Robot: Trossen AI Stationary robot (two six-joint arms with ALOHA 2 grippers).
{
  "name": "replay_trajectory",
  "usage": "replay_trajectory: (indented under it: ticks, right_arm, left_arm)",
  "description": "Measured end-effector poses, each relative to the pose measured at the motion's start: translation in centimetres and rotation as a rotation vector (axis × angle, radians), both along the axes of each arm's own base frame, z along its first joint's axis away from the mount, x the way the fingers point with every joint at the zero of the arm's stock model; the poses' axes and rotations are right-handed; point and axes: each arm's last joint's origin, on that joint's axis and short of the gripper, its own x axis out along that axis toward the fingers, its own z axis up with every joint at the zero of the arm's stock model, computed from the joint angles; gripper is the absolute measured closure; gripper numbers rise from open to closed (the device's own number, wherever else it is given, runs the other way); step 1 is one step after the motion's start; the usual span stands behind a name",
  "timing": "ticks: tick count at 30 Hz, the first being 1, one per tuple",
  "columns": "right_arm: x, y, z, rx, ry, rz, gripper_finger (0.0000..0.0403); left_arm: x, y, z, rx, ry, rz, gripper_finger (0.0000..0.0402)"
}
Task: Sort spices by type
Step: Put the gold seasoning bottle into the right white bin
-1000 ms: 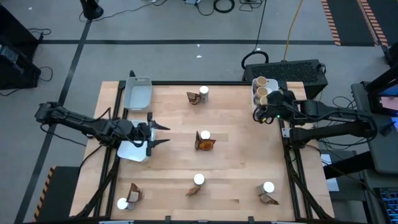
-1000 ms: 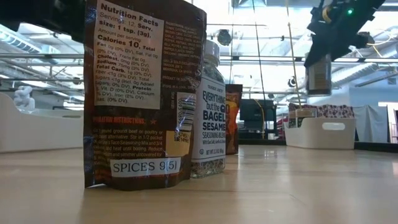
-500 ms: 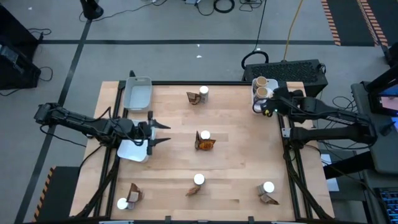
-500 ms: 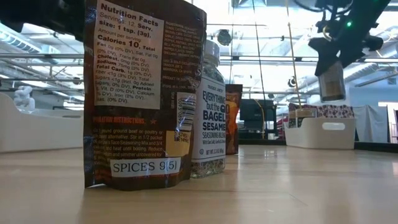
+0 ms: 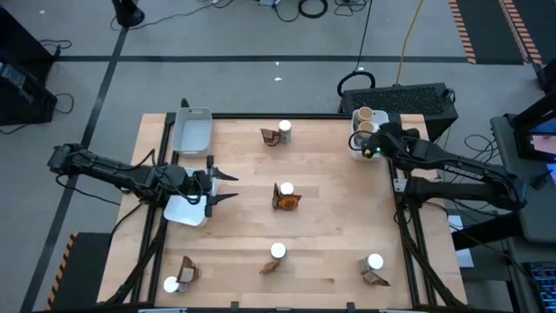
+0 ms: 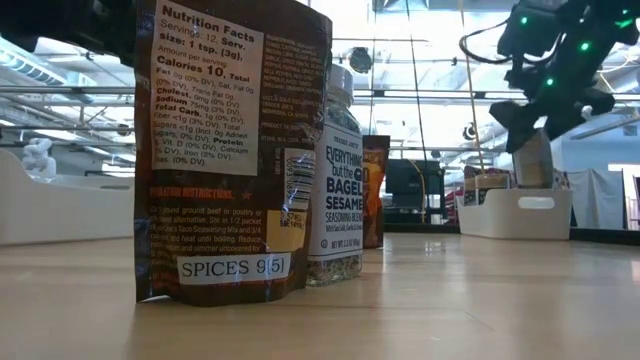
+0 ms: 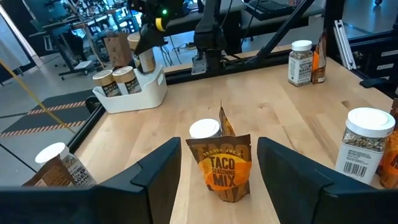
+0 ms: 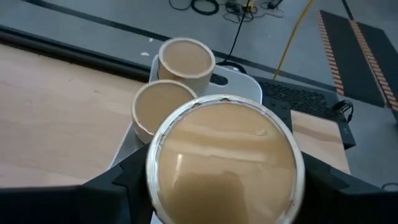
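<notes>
Lowered toward the two-o'clock tray (image 5: 355,149), right gripper (image 6: 533,158) pinches a tan-lidded jar (image 8: 224,160); left gripper (image 5: 228,187) waits spread at nine o'clock.

The surface (image 5: 330,217) is pale, smooth wood. The trays (image 5: 192,132) look like white plastic. The brown packets (image 6: 230,150) are shiny.

High view: straight down, far, whole worktop (image 5: 330,191). Low view: worktop level, right behind a packet (image 6: 232,150). Left wrist view: faces across the worktop. Right wrist view: close above a tan lid (image 8: 225,158). All 4 share the tray (image 5: 357,139) at the far right corner.
</notes>
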Motion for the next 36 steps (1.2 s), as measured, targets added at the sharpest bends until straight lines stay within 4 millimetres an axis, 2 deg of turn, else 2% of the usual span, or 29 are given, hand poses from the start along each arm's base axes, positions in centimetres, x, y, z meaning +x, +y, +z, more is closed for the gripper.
replay_trajectory:
  ticks: [10,24,28,36]
  right_arm:
    - [-0.2,-1.0,-3.0,0.048,-0.033,0.006,0.0157]
    - [-0.4,-1.6,-3.5,0.088,-0.064,0.019,0.0156]
    - [-0.4,-1.5,-4.2,0.104,-0.048,0.017,0.0155]
    - [-0.8,-1.3,-5.7,0.122,-0.041,0.001,0.0116]
  left_arm:
    - [0.0,0.0,0.0,0.001,0.002,0.0,0.0188]
    - [0.0,0.0,0.0,0.0,0.002,0.0,0.0188]
    - [0.0,0.0,0.0,0.0,0.002,0.0,0.0188]
    - [0.0,0.0,0.0,0.0,0.002,-0.001,0.0188]
